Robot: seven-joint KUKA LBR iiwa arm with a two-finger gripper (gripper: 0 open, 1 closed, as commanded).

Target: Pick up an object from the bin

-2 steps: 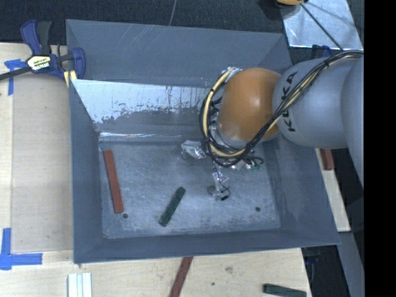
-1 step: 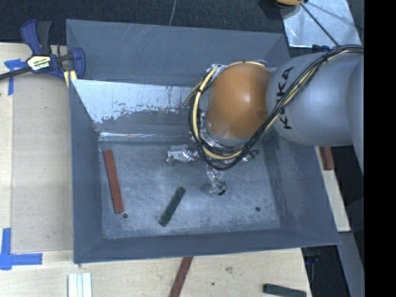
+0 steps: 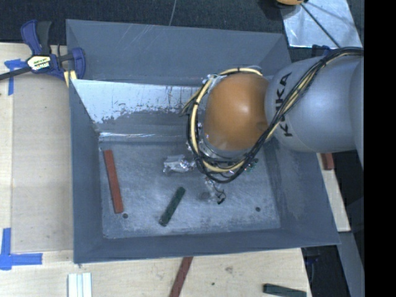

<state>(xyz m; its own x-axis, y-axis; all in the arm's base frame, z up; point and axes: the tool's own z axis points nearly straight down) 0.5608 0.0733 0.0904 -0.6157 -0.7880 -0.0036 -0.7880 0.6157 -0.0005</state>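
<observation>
Gripper (image 3: 215, 193) low near centre of bin (image 3: 86, 166), open or closed unclear; dark green stick (image 3: 172, 205) nearby toward front edge, red-brown bar (image 3: 112, 181) by left edge.

We read the black letters KUKA on the side of the big grey robot arm (image 3: 322, 110), no other words we can make out

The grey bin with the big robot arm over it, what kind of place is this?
Probably a robot lab or test bench. A big silver robot arm with cables reaches into a grey metal bin, where a reddish-brown stick and a dark stick lie loose.
</observation>
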